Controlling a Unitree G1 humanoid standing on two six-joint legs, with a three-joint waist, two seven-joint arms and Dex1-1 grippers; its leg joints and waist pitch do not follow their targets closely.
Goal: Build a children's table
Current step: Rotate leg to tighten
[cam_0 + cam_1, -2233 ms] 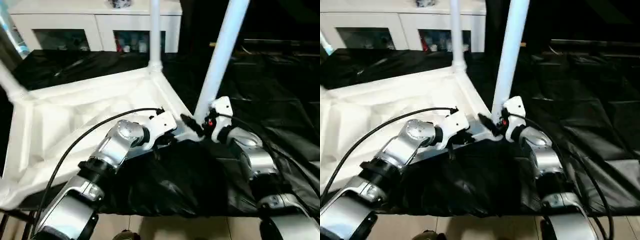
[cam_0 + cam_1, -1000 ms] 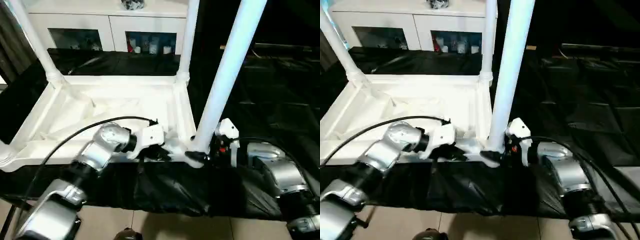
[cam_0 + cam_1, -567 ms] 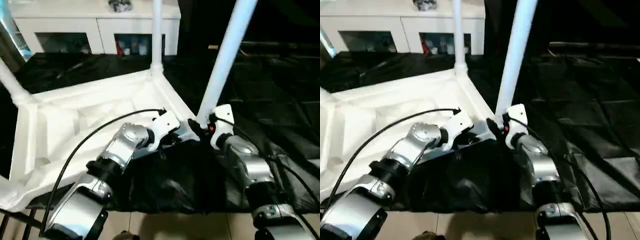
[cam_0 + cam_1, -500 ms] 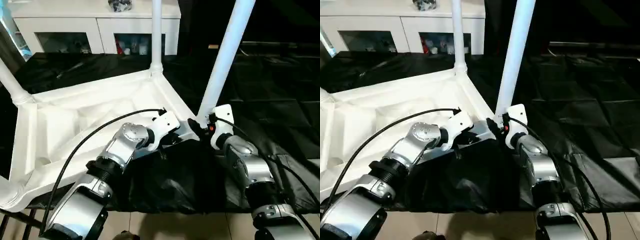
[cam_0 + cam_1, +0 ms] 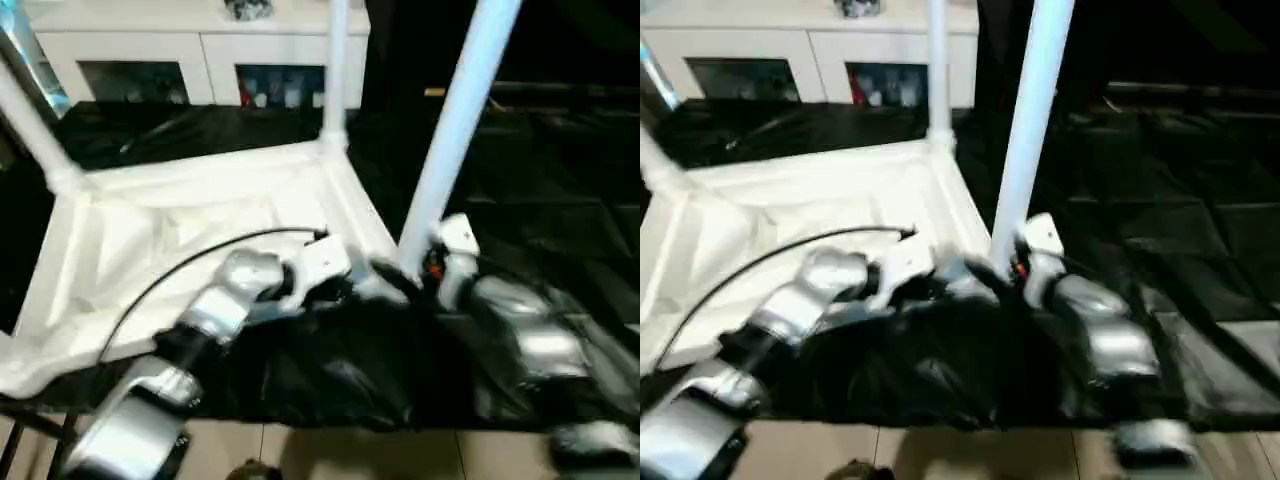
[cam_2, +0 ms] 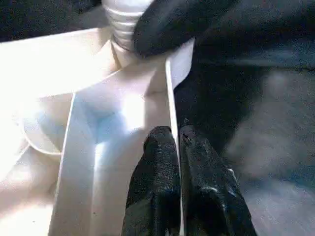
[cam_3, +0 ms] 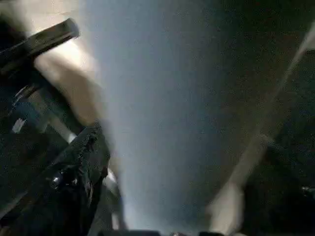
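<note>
Keep the left gripper (image 6: 172,147) pinching the white ribbed plastic tabletop (image 5: 200,215) rim; the right gripper (image 5: 415,283), at 3 o'clock, stands spread beside the white tubular leg (image 5: 455,130) — seat it squarely.

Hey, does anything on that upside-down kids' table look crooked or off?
Yes: the near right leg leans right, while the far leg stands upright. The left gripper pinches the tabletop rim nearby.

upright leg (image 5: 455,140) blocks right, black table (image 5: 560,200) beyond
</note>
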